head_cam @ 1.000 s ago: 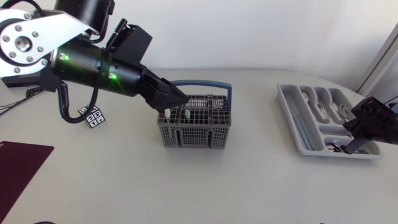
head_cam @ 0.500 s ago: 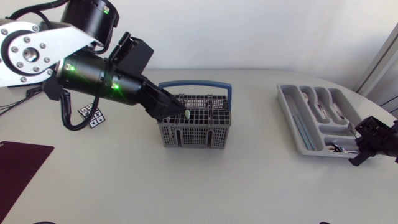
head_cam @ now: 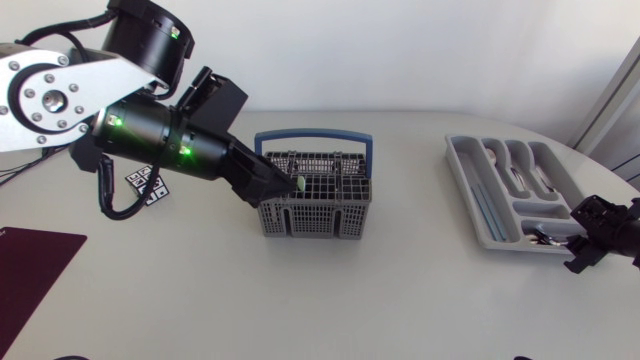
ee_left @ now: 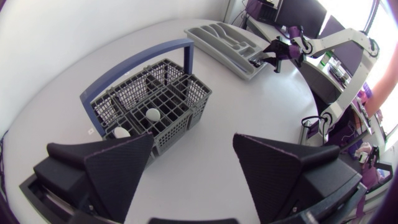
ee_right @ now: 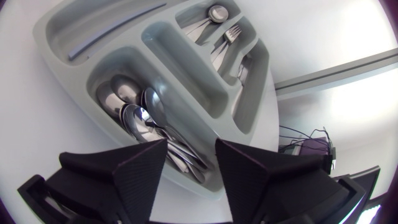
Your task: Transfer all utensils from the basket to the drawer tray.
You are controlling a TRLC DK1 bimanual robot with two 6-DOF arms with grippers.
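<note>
The grey wire basket [head_cam: 315, 218] with a blue handle stands mid-table. In it stands a pale green utensil handle [head_cam: 299, 184], and the left wrist view shows two pale handles [ee_left: 153, 114] in the basket [ee_left: 180, 121]. My left gripper [head_cam: 288, 180] hangs open just over the basket's left side, holding nothing [ee_left: 193, 138]. The grey drawer tray [head_cam: 455, 165] lies at the right. My right gripper [head_cam: 582, 250] is at its near right corner, open [ee_right: 190, 144], above the spoons [ee_right: 134, 115] lying in a compartment of the tray [ee_right: 62, 37].
Forks and another spoon [ee_right: 227, 34] lie in the tray's farther compartments. A small black-and-white marker tag [head_cam: 148, 185] sits left of the basket, under my left arm. A dark maroon mat [head_cam: 30, 262] lies at the near left edge.
My right gripper has drawn back from over the tray toward the near right and opened. My left arm has shifted slightly left and lowered toward the basket, still open.
</note>
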